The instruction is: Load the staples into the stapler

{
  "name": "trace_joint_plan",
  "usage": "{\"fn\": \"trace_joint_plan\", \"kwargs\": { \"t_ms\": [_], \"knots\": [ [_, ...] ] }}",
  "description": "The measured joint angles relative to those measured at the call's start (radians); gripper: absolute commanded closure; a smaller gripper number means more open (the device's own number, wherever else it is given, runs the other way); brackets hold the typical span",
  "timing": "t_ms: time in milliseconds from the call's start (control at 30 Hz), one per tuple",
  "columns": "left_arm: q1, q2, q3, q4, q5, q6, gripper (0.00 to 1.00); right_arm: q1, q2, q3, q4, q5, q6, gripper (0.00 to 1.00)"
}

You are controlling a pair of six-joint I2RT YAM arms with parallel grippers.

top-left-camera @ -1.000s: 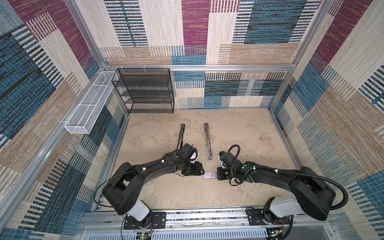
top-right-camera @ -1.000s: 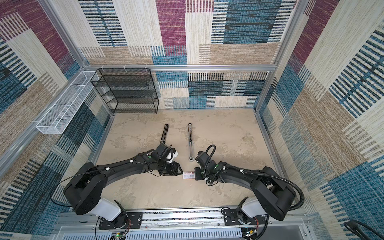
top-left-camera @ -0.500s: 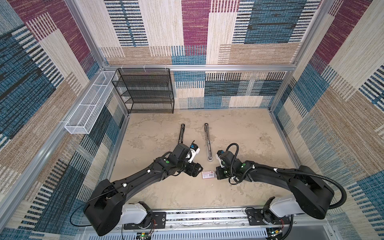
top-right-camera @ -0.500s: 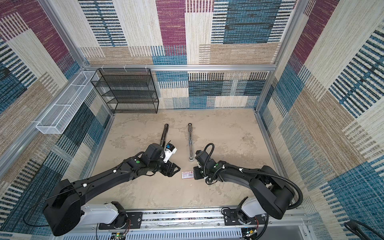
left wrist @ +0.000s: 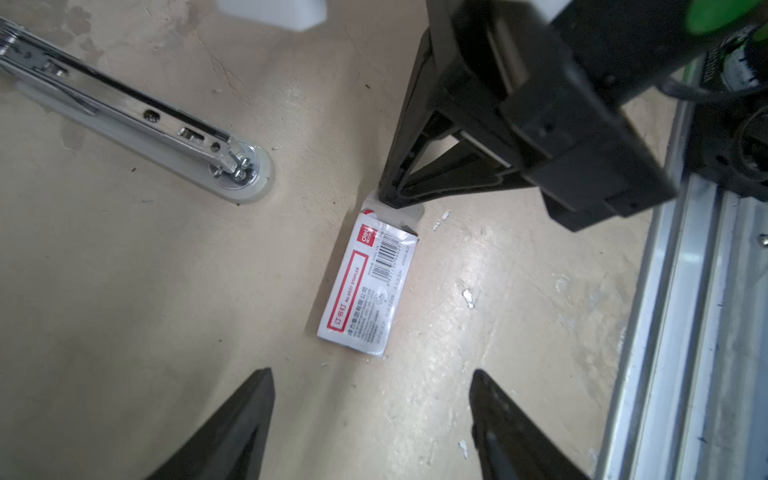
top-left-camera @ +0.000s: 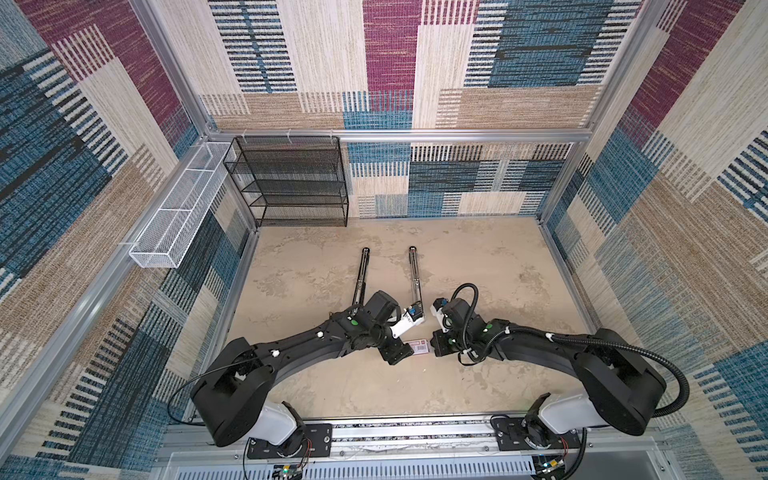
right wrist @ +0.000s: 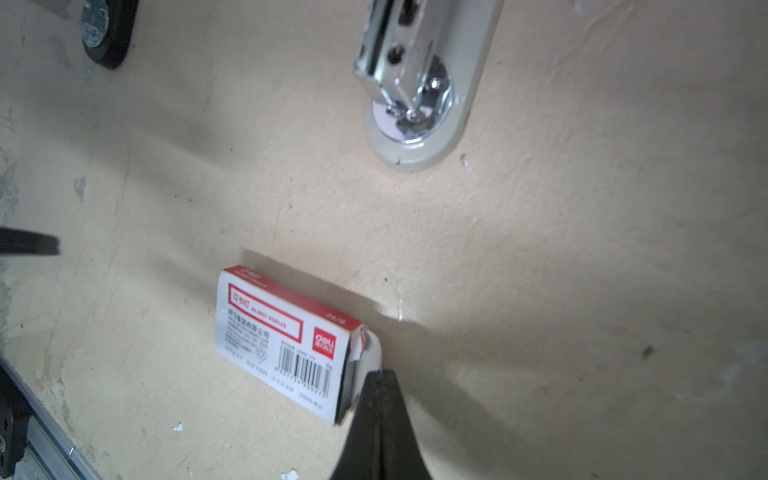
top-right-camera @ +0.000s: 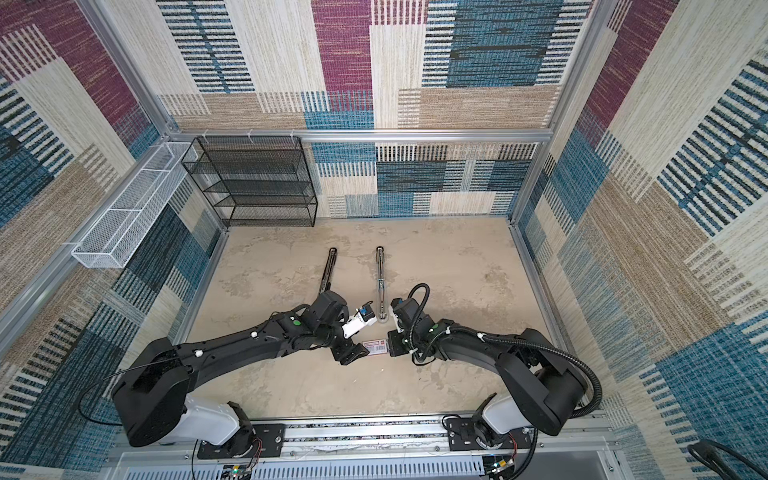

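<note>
Staple box: white with a red label, lying flat on your table between the two grippers. One end flap is open and the staples inside are hidden.
Left gripper: jaws wide apart and holding nothing, just short of the box's closed end.
Right gripper: jaws closed together, tip touching the open flap.
Stapler: grey base with a chrome channel, lying beyond the box.
Dark bar: beside the stapler, apart from it.

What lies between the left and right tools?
Only the white staple box, flat on the table, per the left wrist view; the shut right tool is at its flap, the open left tool stands clear.
</note>
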Motion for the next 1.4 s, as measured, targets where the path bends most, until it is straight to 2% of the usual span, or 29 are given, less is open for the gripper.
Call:
{"fn": "trace_joint_plan", "kwargs": {
  "t_ms": [200,467,1067,1400],
  "knots": [
    [-0.016,0.079,0.026,0.001,-0.024,0.105,0.22,-0.006,-0.004,-0.012,0.013,-0.010,-0.007,1.00],
    [-0.028,0.159,0.076,0.000,-0.019,0.187,0.23,-0.022,-0.013,-0.025,0.018,-0.028,-0.015,1.00],
    [-0.039,0.217,0.031,0.083,0.043,0.202,0.26,-0.079,-0.001,-0.058,0.056,-0.090,-0.019,1.00],
    [-0.039,0.246,0.028,0.146,0.062,0.198,0.38,-0.095,0.003,-0.072,0.093,-0.106,-0.026,1.00]
  ]
}}
